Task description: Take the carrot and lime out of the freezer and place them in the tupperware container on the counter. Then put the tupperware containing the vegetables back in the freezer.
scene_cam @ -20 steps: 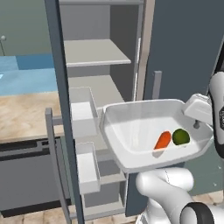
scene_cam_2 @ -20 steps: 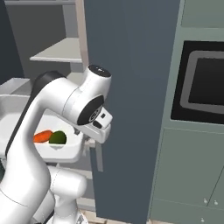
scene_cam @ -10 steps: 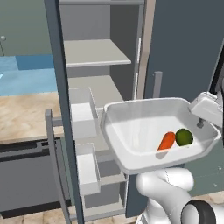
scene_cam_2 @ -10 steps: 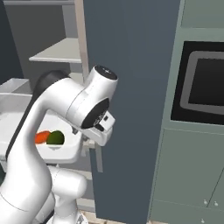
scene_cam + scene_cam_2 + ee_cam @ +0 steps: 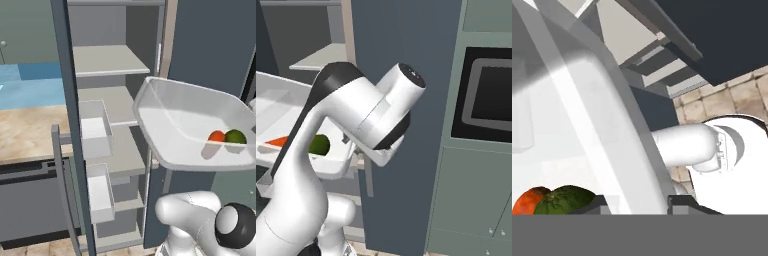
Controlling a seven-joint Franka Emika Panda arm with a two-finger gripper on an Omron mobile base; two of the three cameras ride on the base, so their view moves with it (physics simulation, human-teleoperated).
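Note:
The tupperware container (image 5: 175, 125) is a shallow white tray held up in the air in front of the open freezer (image 5: 107, 60), tilted. The carrot (image 5: 216, 136) and the lime (image 5: 236, 136) lie side by side inside it at its right end. My gripper (image 5: 639, 206) is shut on the container's rim (image 5: 619, 150), which runs between the two fingertips (image 5: 684, 202). In the hand view the carrot (image 5: 527, 200) and lime (image 5: 567, 199) sit just left of the grip. From the right base view the arm hides much of the tray (image 5: 276, 100); the lime (image 5: 319, 144) and carrot (image 5: 278, 142) peek out.
The freezer's slate-blue door (image 5: 65, 100) stands open on the left with two white door bins (image 5: 95, 130) on it. The beige counter (image 5: 25, 130) lies beyond, over dark cabinets (image 5: 30, 200). A built-in oven (image 5: 491, 95) sits in tall cabinets to the right.
The container has risen and tilted in the gripper's hold. The carrot and lime have gone up with it and still sit near its right end.

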